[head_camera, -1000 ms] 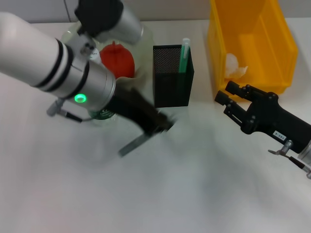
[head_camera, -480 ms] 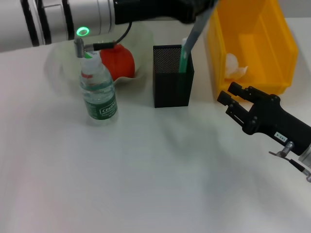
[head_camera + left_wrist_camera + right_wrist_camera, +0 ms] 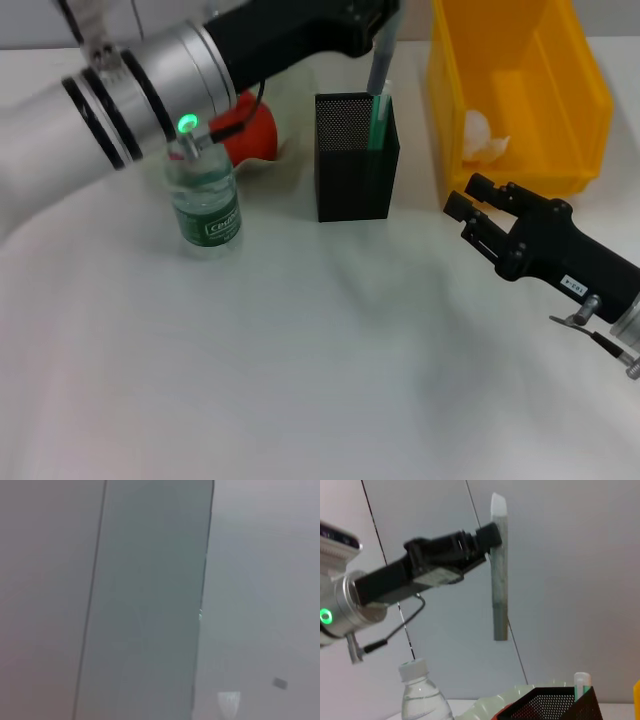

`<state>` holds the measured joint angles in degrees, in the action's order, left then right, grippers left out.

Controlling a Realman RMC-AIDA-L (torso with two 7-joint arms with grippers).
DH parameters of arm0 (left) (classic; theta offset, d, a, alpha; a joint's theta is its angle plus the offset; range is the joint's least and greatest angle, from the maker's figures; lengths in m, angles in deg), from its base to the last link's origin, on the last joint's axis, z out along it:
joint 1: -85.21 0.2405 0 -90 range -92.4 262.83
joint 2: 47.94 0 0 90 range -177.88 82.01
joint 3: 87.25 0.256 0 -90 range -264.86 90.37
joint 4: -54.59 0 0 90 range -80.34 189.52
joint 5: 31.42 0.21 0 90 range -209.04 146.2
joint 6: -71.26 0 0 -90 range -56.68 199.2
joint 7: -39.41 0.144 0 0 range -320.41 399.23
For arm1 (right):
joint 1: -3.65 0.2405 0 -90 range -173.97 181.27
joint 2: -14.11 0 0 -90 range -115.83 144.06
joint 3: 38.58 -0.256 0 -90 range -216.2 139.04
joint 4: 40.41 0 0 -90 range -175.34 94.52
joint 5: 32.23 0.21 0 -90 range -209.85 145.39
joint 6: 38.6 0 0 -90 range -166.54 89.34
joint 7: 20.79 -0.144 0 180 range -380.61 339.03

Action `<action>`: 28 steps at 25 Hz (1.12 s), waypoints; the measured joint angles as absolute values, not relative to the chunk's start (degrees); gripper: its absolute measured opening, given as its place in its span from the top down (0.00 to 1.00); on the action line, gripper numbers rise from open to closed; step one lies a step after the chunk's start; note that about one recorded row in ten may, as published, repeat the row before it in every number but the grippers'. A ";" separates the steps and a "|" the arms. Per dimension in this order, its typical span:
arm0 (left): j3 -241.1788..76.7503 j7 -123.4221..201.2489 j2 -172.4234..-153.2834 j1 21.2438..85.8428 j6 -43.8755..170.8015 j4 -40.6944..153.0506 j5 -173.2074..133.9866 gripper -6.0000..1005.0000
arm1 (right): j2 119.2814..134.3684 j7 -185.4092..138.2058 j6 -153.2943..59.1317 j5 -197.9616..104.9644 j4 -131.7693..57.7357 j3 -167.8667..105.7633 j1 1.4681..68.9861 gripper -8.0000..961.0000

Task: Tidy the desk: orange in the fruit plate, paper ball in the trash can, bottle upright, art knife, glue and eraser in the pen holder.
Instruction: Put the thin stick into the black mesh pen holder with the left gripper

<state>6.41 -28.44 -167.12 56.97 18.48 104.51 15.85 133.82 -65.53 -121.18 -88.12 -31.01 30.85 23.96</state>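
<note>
Currently the left gripper is clamped on the art knife, holding it upright above the pen holder. Best practice is to centre the knife's lower end over the mesh opening, clear of the green glue stick inside, then descend before releasing. Beside the yellow trash can, the right gripper rests low with jaws narrowly parted and empty.
</note>
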 joint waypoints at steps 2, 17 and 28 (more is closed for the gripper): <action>7.22 -25.92 -167.12 56.95 18.51 103.46 13.69 0.85 | 133.82 -65.53 -121.19 -88.12 -31.01 30.89 24.05 0.59; 22.71 0.71 -167.11 53.83 19.68 90.09 -13.72 0.85 | 133.85 -65.55 -121.22 -88.12 -31.98 31.33 24.20 0.59; 24.11 1.01 -167.12 52.73 26.76 89.63 -14.06 0.85 | 133.91 -65.61 -121.21 -88.32 -32.62 31.38 24.23 0.59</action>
<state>24.11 1.01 -167.12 52.73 26.76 89.63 -14.06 133.91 -65.61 -121.21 -88.32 -32.62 31.38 24.23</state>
